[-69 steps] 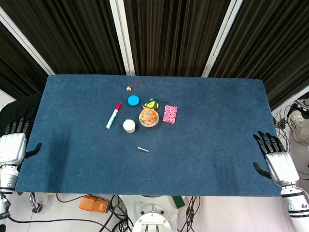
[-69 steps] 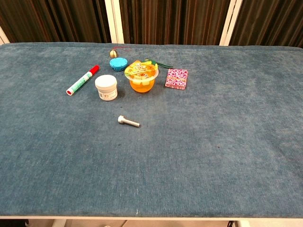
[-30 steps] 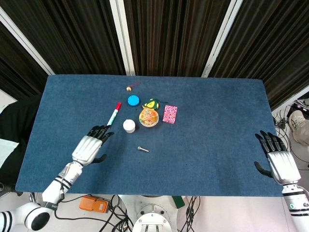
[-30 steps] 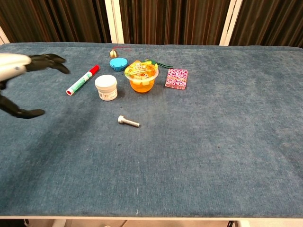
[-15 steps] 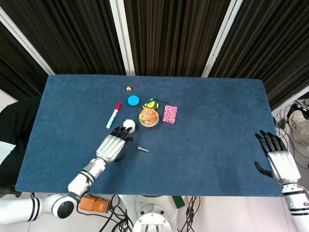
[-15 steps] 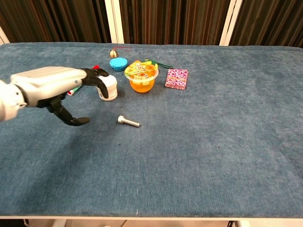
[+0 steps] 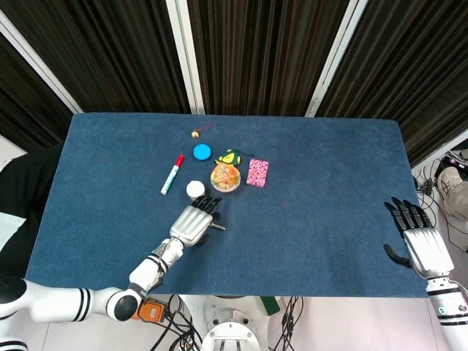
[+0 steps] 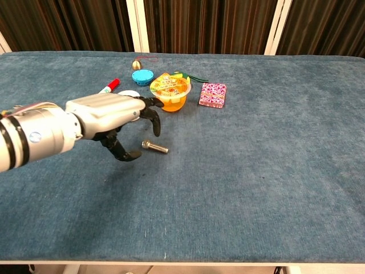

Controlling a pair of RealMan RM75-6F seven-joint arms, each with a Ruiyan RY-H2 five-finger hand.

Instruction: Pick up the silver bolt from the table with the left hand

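The silver bolt (image 8: 155, 148) lies flat on the blue table cloth (image 8: 256, 171), its head to the left; in the head view most of its length (image 7: 220, 228) shows past my hand. My left hand (image 8: 111, 119) hovers just over and left of the bolt, fingers spread and curved down, thumb low beside the bolt's head, nothing held. From the head view this left hand (image 7: 193, 222) covers at most the head end of the bolt. My right hand (image 7: 417, 240) stays open at the table's right edge, far from the bolt.
Behind the bolt stand a white jar (image 8: 129, 95), a red-capped marker (image 8: 109, 85), a blue lid (image 8: 142, 76), an orange jelly cup (image 8: 170, 91), a pink packet (image 8: 213, 94) and a small gold bell (image 8: 136, 65). My left forearm (image 8: 31, 140) crosses the near left.
My left hand has swept in from the left table edge to the right and now hangs over the bolt. The bolt and my right hand have stayed put.
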